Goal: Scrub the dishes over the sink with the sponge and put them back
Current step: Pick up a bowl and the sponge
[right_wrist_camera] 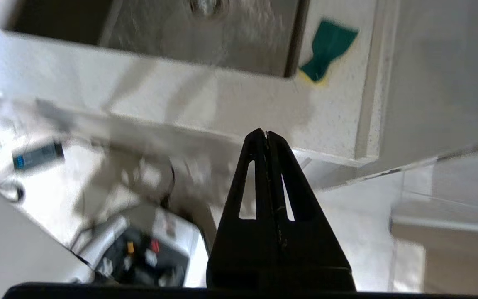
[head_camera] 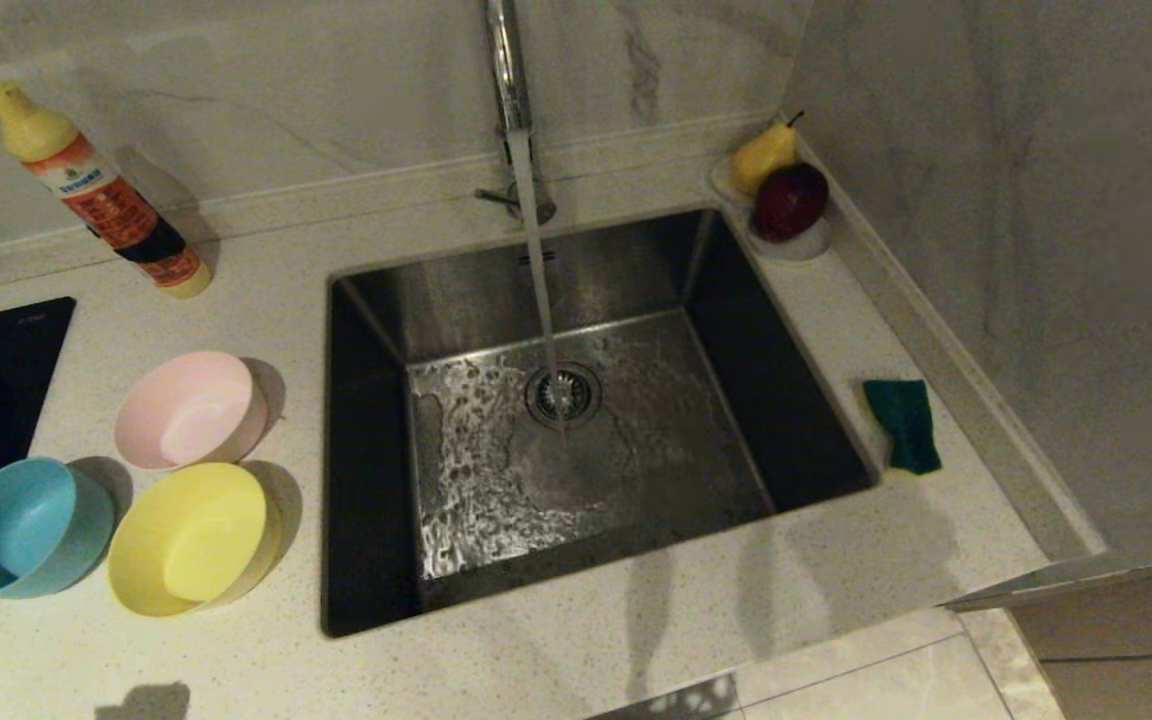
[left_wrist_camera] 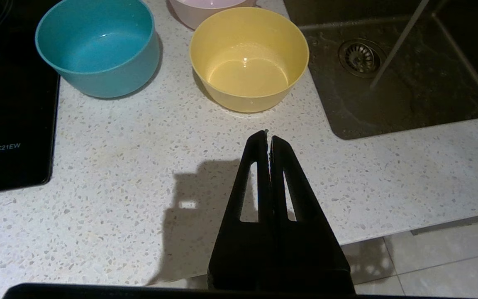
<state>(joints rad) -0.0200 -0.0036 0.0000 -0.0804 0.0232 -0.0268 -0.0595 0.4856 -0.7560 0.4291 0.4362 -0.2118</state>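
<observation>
The sink [head_camera: 736, 400] is brushed stainless steel, dull on its walls and wet and glistening on its floor around the perforated metal drain strainer [head_camera: 563, 394]. Behind the sink the tap [head_camera: 508, 70] is polished chrome. Left of the sink, the pink bowl [head_camera: 191, 410], yellow bowl [head_camera: 191, 540] and blue bowl [head_camera: 21, 528] look like smooth plastic with a soft sheen. The countertop [head_camera: 836, 570] is speckled, stone-like and matt. Right of the sink, the sponge [head_camera: 903, 423] shows a coarse dark green scouring face. Both grippers are matt black plastic.
</observation>
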